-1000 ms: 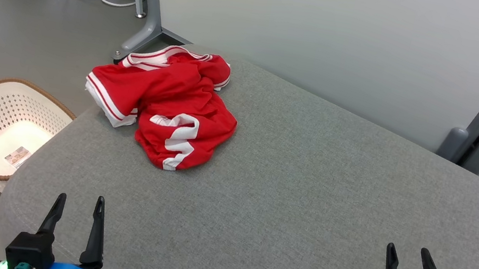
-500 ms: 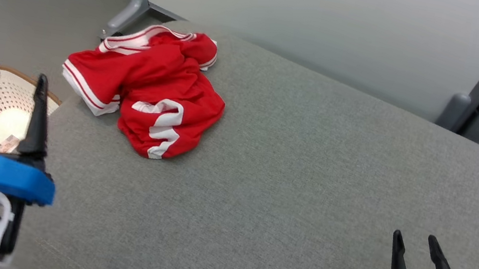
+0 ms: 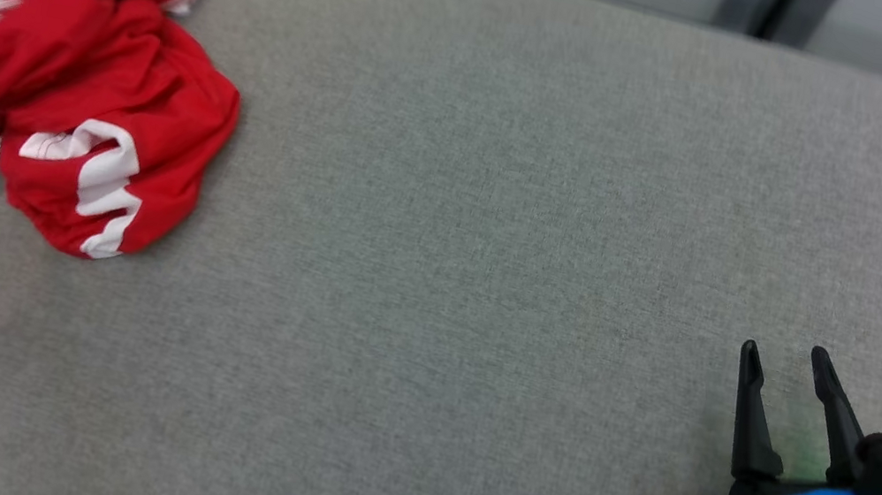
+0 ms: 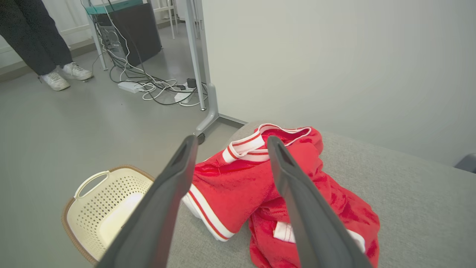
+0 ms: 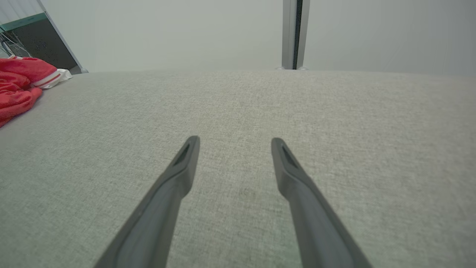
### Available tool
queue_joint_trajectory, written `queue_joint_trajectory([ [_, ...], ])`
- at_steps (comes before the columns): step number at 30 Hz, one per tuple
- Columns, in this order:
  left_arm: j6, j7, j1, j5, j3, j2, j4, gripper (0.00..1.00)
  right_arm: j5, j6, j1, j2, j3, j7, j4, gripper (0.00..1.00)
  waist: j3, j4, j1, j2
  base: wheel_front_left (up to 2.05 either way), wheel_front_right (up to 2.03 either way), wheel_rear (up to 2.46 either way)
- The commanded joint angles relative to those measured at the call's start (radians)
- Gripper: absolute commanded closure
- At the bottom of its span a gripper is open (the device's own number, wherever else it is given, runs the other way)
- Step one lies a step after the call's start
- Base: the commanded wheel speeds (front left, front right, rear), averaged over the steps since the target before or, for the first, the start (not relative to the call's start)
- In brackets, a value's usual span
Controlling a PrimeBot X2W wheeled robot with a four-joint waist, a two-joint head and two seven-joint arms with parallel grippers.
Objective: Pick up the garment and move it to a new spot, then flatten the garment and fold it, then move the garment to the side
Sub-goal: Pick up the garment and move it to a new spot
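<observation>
A crumpled red garment [image 3: 72, 96] with white stripes lies at the far left end of the grey cushioned surface [image 3: 477, 245]. In the left wrist view the garment [image 4: 256, 186] sits just beyond my left gripper [image 4: 230, 143], which hovers open above its near edge with nothing between the fingers. My right gripper [image 3: 785, 359] stands open low at the right over bare fabric, far from the garment. The right wrist view has the garment [image 5: 20, 87] at its left edge and my right gripper [image 5: 234, 143] open.
A cream laundry basket [image 4: 108, 204] stands on the floor left of the cushion's end. A grey stand leg [image 4: 208, 111] and tangled cables [image 4: 156, 87] lie beyond. A person's feet in white shoes [image 4: 65, 76] stand at the far left. A pale wall backs the cushion.
The head camera has swung down and right, so the garment now sits at the picture's left edge. My left gripper rose from the lower left and left the head view.
</observation>
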Motion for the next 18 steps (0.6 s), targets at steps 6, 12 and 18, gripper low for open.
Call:
queue_joint_trajectory([
  [6, -0.004, 0.075, -0.066, -0.077, 0.042, 0.017, 0.096, 0.0, -0.021, 0.0, -0.05, -0.004, 0.006, 0.01, -0.04, 0.0, 0.109, -0.066, -0.0003, 0.0, 0.0, 0.0, 0.0],
  [12, -0.002, 0.125, -0.099, -0.111, 0.05, 0.029, 0.157, 0.0, -0.029, 0.0, -0.076, -0.004, 0.017, 0.013, -0.059, 0.0, 0.169, -0.122, -0.0003, 0.0, 0.0, 0.0, 0.0],
  [18, 0.027, 0.147, -0.107, -0.127, 0.06, 0.028, 0.207, 0.0, -0.029, 0.0, -0.061, -0.004, 0.031, 0.019, -0.071, 0.0, 0.201, -0.172, -0.0003, 0.0, 0.0, 0.0, 0.0],
])
